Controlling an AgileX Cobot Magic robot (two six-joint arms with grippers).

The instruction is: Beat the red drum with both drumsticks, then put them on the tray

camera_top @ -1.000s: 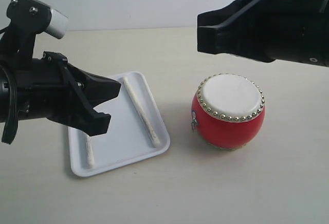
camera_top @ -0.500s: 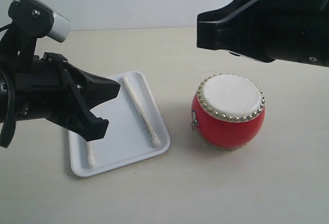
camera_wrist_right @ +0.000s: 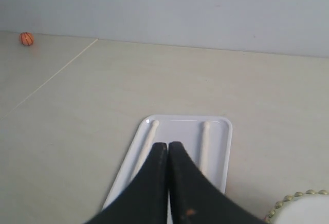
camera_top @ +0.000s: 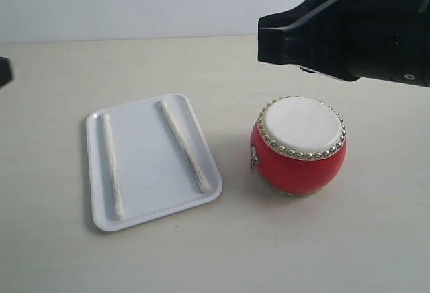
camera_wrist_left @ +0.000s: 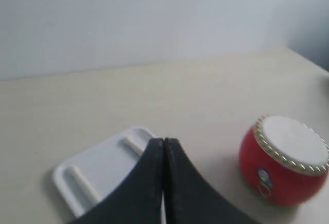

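The white tray [camera_top: 151,202] lies left of the red drum [camera_top: 299,146], which stands upright with its cream skin up. Both drumsticks rest in the tray, apart from each other: one [camera_top: 112,166] along its left side, the other [camera_top: 183,145] slanting along its right side. My right gripper [camera_top: 263,41] hovers above and behind the drum, shut and empty; its wrist view shows the jaws [camera_wrist_right: 167,144] closed in front of the tray [camera_wrist_right: 226,131] and sticks [camera_wrist_right: 204,141]. My left gripper [camera_wrist_left: 164,141] is shut and empty, left of the tray [camera_wrist_left: 97,167], with the drum [camera_wrist_left: 285,160] off to one side.
Only a dark sliver of the left arm [camera_top: 3,71] shows at the exterior view's left edge. A small orange ball [camera_wrist_right: 26,39] lies far off by the pale wall. A thin seam line [camera_wrist_right: 56,75] crosses the beige tabletop.
The left arm has pulled back to the left, almost out of the exterior view, uncovering the whole tray and the left drumstick. The right arm, drum and sticks have stayed put.
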